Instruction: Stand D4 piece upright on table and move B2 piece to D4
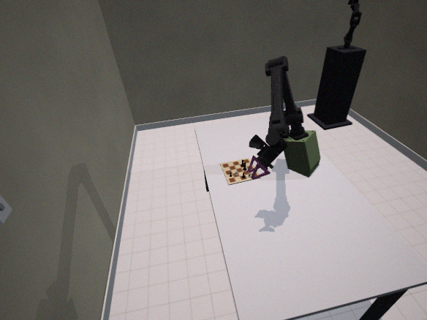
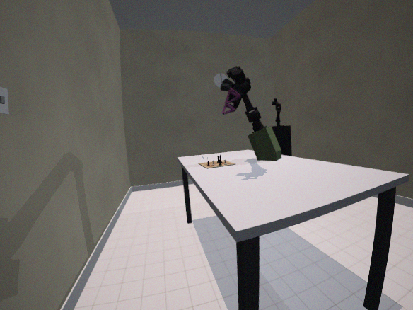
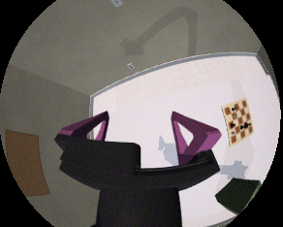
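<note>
A small brown-and-tan chessboard (image 1: 237,172) lies near the table's far left edge, with several small black pieces on it and a pale one near its front. It also shows in the exterior view (image 2: 216,163) and far off in the wrist view (image 3: 238,121). The pieces are too small to tell squares or which one lies down. My gripper (image 2: 229,103), with purple fingers, is open and empty, high above the table. In the top view the gripper (image 1: 258,168) overlaps the board's right edge. In the wrist view its fingers stand wide apart.
The arm's green base block (image 1: 303,153) stands right of the board. A tall black pedestal with a dark figure (image 1: 338,84) stands off the table at the back right. The table's left edge (image 1: 210,193) runs close beside the board.
</note>
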Controlling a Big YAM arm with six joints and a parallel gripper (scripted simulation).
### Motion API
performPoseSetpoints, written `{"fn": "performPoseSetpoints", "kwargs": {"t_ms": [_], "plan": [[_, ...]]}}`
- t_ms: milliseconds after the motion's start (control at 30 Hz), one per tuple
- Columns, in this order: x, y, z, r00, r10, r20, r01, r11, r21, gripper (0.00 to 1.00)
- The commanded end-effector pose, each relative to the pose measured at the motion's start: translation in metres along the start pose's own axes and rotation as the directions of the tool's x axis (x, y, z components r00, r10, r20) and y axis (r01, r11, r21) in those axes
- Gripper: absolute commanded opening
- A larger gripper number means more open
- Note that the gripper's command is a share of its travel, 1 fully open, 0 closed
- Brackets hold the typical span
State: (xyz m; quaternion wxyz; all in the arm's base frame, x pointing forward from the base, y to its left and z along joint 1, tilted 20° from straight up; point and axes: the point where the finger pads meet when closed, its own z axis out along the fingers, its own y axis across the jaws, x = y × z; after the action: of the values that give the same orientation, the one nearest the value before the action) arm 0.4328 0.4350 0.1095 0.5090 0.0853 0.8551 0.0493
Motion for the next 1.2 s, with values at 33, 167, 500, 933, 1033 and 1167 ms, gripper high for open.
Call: {"fn": "performPoseSetpoints", "kwargs": {"t_ms": [33, 167, 500, 933, 1033, 1167], "plan": [[-0.005, 0.004, -0.003, 1.0, 0.008, 0.005, -0.008, 1.0, -0.008, 1.0], [-0.023, -0.01, 0.002, 1.0, -0.016, 0.0, 0.016, 1.0, 0.01, 1.0], [-0.044, -0.149, 0.059, 0.931, -0.282, -0.234, 0.32, 0.937, 0.144, 1.0], [-0.039, -0.333, 0.064, 0.679, -0.427, -0.597, 0.573, 0.817, 0.068, 1.0], [-0.028, -0.395, 0.047, 0.559, -0.441, -0.703, 0.603, 0.797, -0.021, 1.0], [-0.022, -0.419, 0.037, 0.507, -0.444, -0.739, 0.603, 0.795, -0.064, 1.0]]}}
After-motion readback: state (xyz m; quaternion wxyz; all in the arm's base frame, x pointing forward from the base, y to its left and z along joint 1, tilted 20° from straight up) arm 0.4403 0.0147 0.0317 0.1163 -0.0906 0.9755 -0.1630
